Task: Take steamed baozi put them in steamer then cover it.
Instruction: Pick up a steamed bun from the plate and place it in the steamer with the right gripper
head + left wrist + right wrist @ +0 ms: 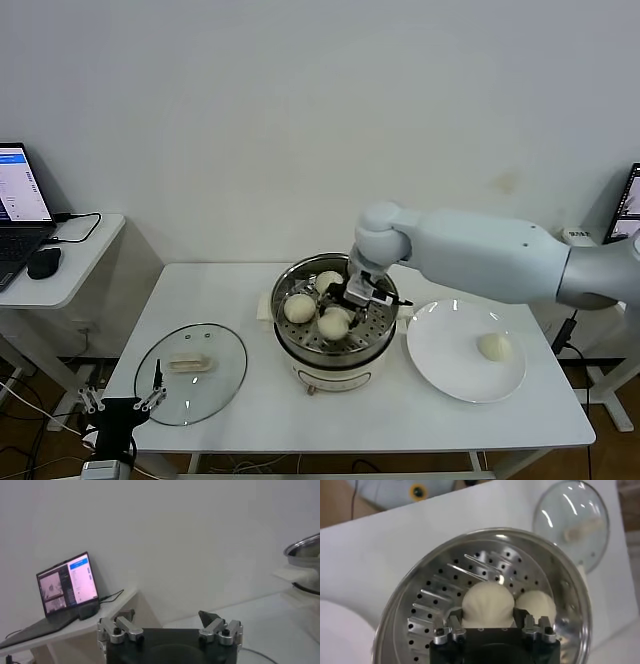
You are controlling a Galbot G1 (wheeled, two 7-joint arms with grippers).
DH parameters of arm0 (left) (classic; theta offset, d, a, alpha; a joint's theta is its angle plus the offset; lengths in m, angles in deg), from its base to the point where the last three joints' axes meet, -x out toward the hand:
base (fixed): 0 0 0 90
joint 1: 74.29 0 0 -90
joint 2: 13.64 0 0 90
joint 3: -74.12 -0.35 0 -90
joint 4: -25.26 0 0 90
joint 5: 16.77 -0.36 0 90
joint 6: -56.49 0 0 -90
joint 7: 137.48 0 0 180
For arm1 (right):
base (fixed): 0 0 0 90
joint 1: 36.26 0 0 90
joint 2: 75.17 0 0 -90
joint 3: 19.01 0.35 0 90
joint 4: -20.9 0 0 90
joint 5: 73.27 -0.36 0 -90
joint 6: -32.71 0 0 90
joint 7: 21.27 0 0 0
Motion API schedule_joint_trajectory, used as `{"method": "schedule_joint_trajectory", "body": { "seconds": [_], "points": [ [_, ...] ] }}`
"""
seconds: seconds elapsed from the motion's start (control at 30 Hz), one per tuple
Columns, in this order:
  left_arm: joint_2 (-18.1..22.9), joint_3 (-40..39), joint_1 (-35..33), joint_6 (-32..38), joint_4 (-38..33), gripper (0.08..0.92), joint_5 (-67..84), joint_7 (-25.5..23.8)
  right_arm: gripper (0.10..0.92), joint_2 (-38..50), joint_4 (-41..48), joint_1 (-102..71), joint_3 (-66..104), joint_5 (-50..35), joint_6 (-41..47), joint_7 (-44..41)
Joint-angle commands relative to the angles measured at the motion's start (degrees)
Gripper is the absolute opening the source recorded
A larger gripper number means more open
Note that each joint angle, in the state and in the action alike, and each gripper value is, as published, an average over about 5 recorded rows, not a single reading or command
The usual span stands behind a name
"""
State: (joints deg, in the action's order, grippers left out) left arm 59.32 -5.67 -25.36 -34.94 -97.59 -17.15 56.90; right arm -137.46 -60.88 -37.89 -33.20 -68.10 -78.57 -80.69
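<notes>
At the near left corner of the white table [250,420], just off its front edge, the left gripper [122,400] hangs parked with its fingers spread wide and nothing between them. It takes no part in the work now. Just beyond it, on the left part of the table, the cover [191,372] lies flat with its cream handle up, well apart from the pot. So the covering step is not yet done.

On the right part of the table stands the white plate [450,365], and one baozi on the plate [494,346] waits there, near the plate's right side. This bun is not yet moved.

In the middle of the table, a little toward the far edge, is the steamer [335,362]. On or just above its perforated tray I count three buns in the steamer [300,308]. The right gripper [357,292] reaches down into the pot from the right side. In the right wrist view its fingers [451,630] stand on both sides of one bun [488,605], which is on or just above the tray. The jaws are only partly apart, and I cannot tell if they grip the bun or are letting it go.

As I judge it, the task is more than half done: three of four buns are inside. What is left is to get the gripper clear of this bun, to bring the last one from the plate, and then to put the cover on the steamer.
</notes>
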Motion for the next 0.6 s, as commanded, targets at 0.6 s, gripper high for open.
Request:
{"method": "schedule_joint_trajectory", "body": {
  "seconds": [0.6],
  "points": [
    [-0.7,0.0,0.5,0.0,0.1,0.823,0.1,0.0,0.823,7.8,-1.7,6.4,3.5,-7.2,10.8,-3.5]
  ]
}}
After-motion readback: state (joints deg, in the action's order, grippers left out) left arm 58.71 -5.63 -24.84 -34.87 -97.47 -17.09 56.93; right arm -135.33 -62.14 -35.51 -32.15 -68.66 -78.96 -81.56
